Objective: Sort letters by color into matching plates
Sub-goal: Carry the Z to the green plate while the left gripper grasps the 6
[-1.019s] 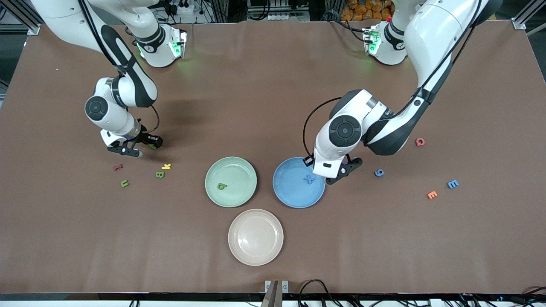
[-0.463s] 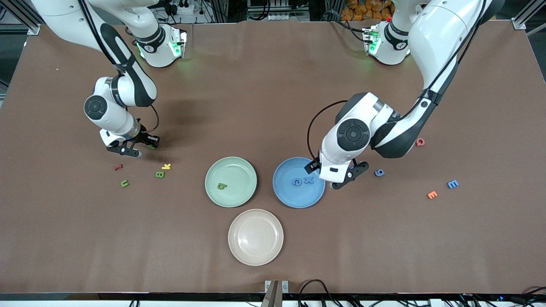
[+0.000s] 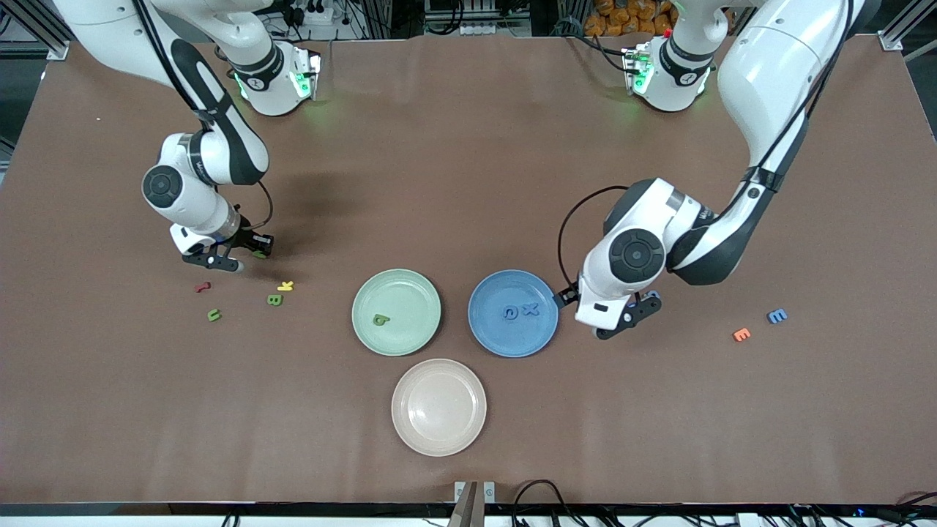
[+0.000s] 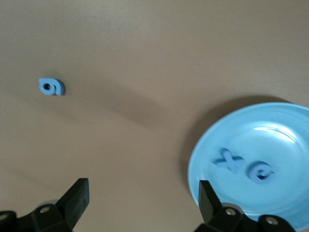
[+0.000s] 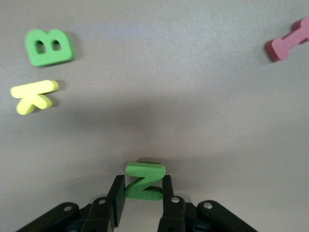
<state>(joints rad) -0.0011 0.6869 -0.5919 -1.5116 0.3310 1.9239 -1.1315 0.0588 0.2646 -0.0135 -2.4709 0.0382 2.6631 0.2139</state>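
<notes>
My left gripper is open and empty, well above the table beside the blue plate, toward the left arm's end. The blue plate holds two blue letters, a round one and an x. In the left wrist view the plate and a loose blue letter show, with the gripper over bare table. My right gripper is shut on a green Z. The mint green plate holds one green letter.
A red letter, green u, green B and yellow K lie near the right gripper. A blue E and orange E lie toward the left arm's end. A beige plate sits nearest the camera.
My left gripper has moved off the blue plate toward the left arm's end, and a second blue letter now lies in the plate. The right gripper has barely moved.
</notes>
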